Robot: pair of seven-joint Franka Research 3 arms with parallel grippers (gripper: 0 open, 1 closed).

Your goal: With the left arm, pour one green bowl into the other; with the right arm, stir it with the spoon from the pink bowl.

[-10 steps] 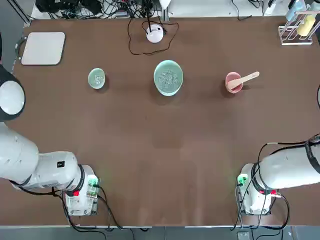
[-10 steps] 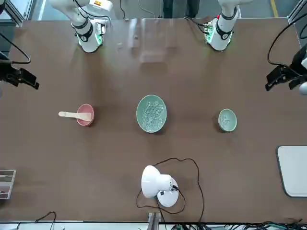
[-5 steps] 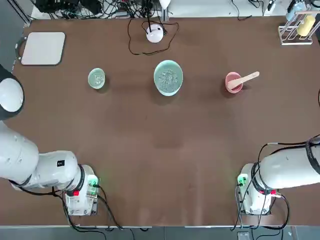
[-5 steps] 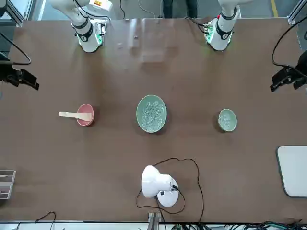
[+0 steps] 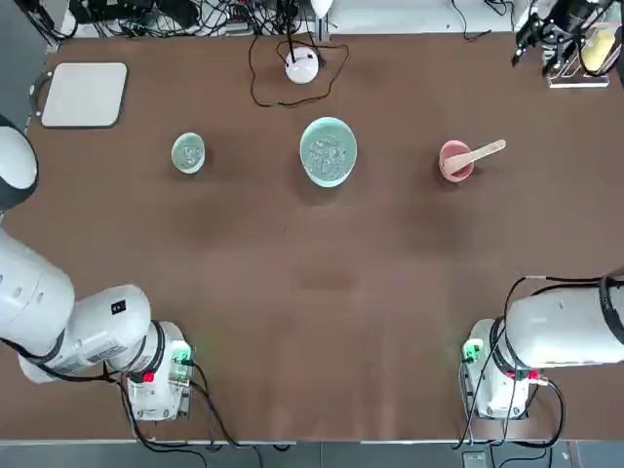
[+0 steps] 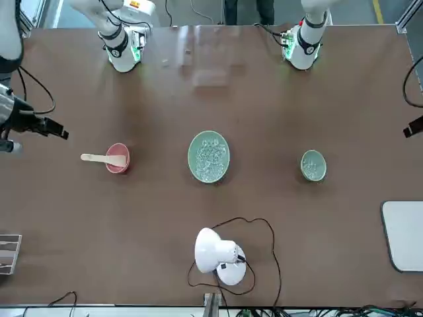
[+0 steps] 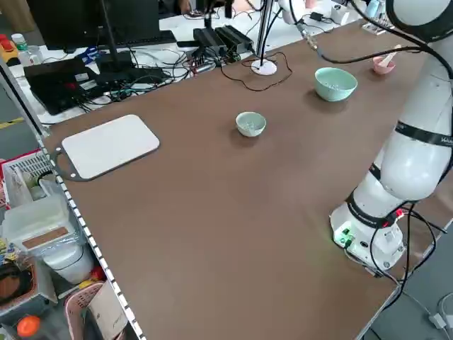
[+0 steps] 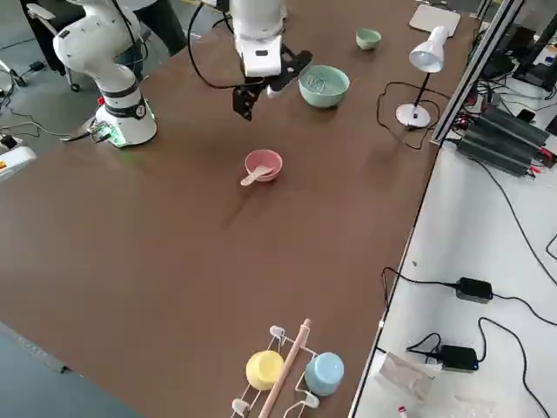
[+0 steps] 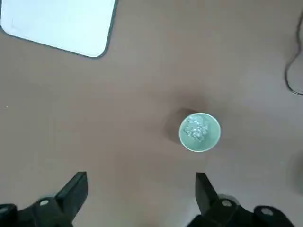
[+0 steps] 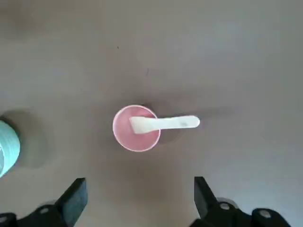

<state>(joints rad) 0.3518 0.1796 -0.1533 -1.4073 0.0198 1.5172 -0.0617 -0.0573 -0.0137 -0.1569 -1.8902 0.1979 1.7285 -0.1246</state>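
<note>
Bowls are sitting in a row across the upper middle of the top view: the small green bowl at the left holding a few whitish bits, the large green bowl in the centre with crumbly bits inside, and the pink bowl at the right, all well apart on the brown counter. The wooden spoon is lying tilted in the pink bowl, paddle end down inside and handle sticking out over the rim toward the upper right. In its wrist view the left tool is hanging above the counter near the small green bowl with fingers spread wide, wider than the bowl, and gripping nothing. The right tool is hovering above the pink bowl, equally wide open and empty. Nothing is being poured or stirred yet. As a judgement, the small bowl is looking light and shallow, so a tool closing off-centre on its rim could be pushing it along the counter or tipping out its bits short of the large bowl. The spoon is resting loosely, so a nudge on its overhanging handle could be flipping it out or dragging the pink bowl along. A white lamp and its cable are sitting beyond the large bowl, and a white board is lying at the upper left.
</note>
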